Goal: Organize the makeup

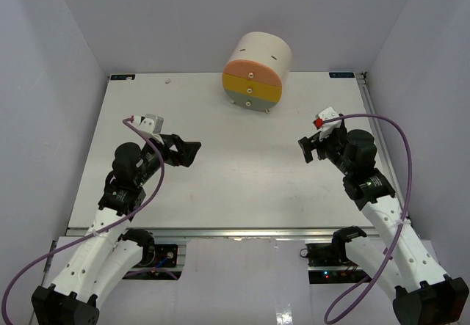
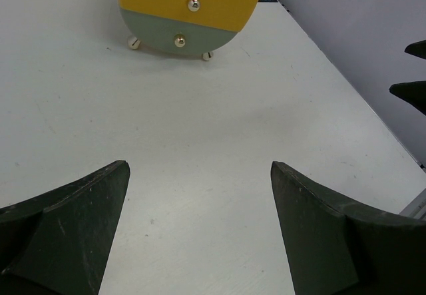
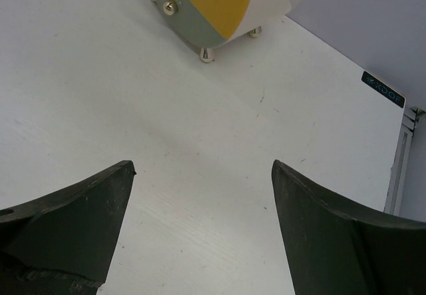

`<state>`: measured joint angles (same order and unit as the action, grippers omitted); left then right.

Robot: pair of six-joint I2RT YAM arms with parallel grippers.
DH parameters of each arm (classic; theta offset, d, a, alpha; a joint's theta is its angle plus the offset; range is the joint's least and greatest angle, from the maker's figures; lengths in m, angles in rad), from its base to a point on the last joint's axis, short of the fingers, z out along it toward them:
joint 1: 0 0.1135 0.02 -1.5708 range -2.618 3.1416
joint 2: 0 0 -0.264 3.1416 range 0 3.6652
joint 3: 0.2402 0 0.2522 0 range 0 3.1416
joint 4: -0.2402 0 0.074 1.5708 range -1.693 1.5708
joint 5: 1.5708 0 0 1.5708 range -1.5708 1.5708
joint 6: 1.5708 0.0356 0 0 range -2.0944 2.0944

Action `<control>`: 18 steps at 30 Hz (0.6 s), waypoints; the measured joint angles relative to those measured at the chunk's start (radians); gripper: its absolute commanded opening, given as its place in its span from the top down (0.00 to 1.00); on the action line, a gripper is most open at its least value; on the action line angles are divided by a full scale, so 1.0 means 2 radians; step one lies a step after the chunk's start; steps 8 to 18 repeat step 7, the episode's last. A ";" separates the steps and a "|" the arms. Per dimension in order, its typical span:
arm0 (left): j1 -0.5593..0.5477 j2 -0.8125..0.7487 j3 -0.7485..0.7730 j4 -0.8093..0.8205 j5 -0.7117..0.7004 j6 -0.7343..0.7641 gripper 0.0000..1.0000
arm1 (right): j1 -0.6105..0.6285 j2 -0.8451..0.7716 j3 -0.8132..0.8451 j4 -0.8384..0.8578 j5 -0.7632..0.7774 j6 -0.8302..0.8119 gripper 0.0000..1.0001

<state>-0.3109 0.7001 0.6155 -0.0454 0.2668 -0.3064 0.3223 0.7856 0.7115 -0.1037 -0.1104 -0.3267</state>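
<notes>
No makeup shows in any view: the jars, compact, ball and bottles are hidden or out of view. My left gripper [image 1: 192, 151] is open and empty above the bare table, left of centre; in the left wrist view [image 2: 200, 172] its jaws stand wide apart. My right gripper [image 1: 308, 149] is open and empty right of centre, jaws also wide apart in the right wrist view [image 3: 203, 172]. Both point toward the table's middle.
A cream drum [image 1: 257, 70] with orange, yellow and grey drawers, all shut, stands at the back centre on small feet; it also shows in the left wrist view [image 2: 190, 12] and the right wrist view [image 3: 226, 5]. The white table [image 1: 235, 185] is walled on three sides.
</notes>
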 measured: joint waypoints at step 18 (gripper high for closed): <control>0.000 -0.004 0.000 -0.003 0.000 0.001 0.02 | -0.019 -0.010 -0.027 0.013 -0.001 0.017 0.10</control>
